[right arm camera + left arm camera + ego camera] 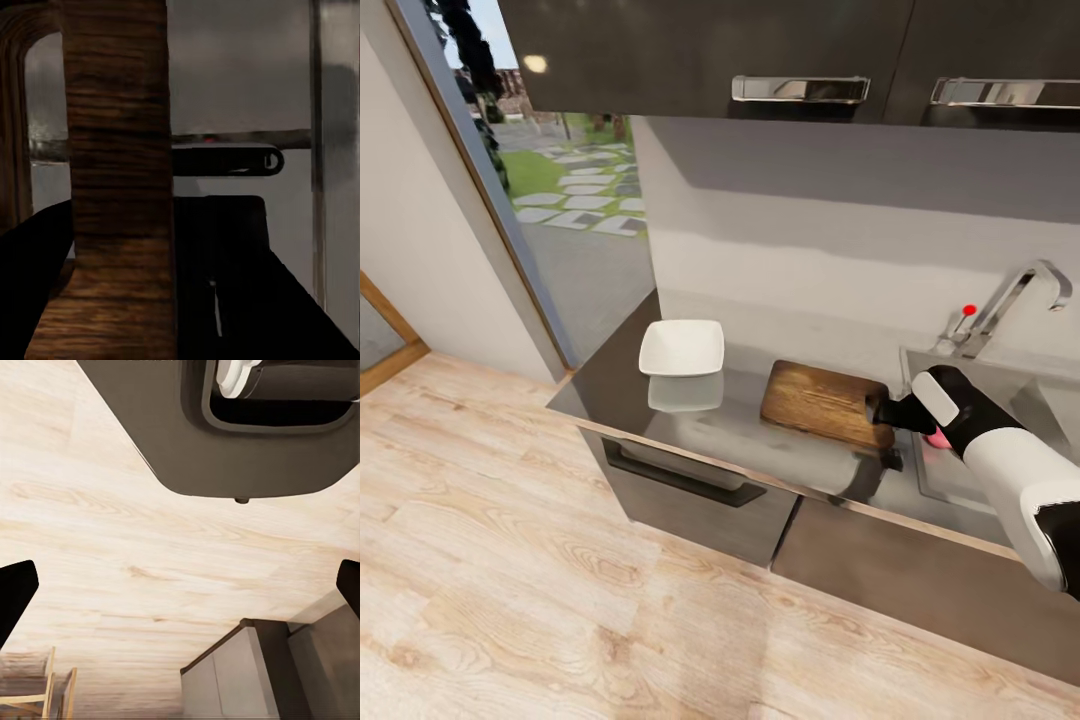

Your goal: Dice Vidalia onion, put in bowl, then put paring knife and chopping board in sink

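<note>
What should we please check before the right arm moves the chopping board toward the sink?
1. Grip on the chopping board: ok. The right gripper is at the board's end nearest the sink, and the right wrist view shows the wood between its fingers.
2. Board free of the countertop: cannot tell whether it is lifted or resting.
3. Board top clear of onion pieces: ok, none visible.
4. Bowl clear of the path: ok. It sits apart from the board, on the side away from the sink.
5. Paring knife's whereabouts: cannot tell.
6. Left gripper out of the way: ok, open over the wood floor.
</note>
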### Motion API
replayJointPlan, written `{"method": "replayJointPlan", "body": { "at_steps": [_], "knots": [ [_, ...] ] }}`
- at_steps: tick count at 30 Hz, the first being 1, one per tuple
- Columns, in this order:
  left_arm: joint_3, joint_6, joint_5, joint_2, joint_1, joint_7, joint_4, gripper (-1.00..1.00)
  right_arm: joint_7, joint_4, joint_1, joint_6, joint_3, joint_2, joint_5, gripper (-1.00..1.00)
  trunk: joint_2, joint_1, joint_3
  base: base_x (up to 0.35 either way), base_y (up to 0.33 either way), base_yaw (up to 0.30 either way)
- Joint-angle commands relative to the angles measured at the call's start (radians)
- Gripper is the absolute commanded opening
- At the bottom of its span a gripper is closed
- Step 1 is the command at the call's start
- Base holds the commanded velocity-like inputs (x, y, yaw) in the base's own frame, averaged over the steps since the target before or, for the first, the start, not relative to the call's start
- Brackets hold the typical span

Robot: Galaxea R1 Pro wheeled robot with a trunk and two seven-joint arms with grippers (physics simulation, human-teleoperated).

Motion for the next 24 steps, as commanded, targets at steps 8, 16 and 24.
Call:
{"method": "replayJointPlan", "body": {
  "at_steps": [8,16,24],
  "knots": [
    [0.002,0.004,0.001,0.0,0.0,-0.001,-0.002,1.0,-0.008,0.001,-0.001,0.002,0.008,-0.001,-0.013,1.0,-0.001,0.012,-0.001,0.0,0.0,0.0],
    [0.002,0.004,0.0,0.0,0.0,-0.001,-0.002,1.0,-0.008,0.001,-0.001,0.002,0.008,-0.001,-0.013,1.0,-0.001,0.012,-0.001,0.0,0.0,0.0],
    [0.002,0.004,0.001,0.0,0.0,-0.001,-0.002,1.0,-0.008,0.001,-0.001,0.002,0.008,-0.001,-0.013,1.0,-0.001,0.012,-0.001,0.0,0.0,0.0]
  ]
}}
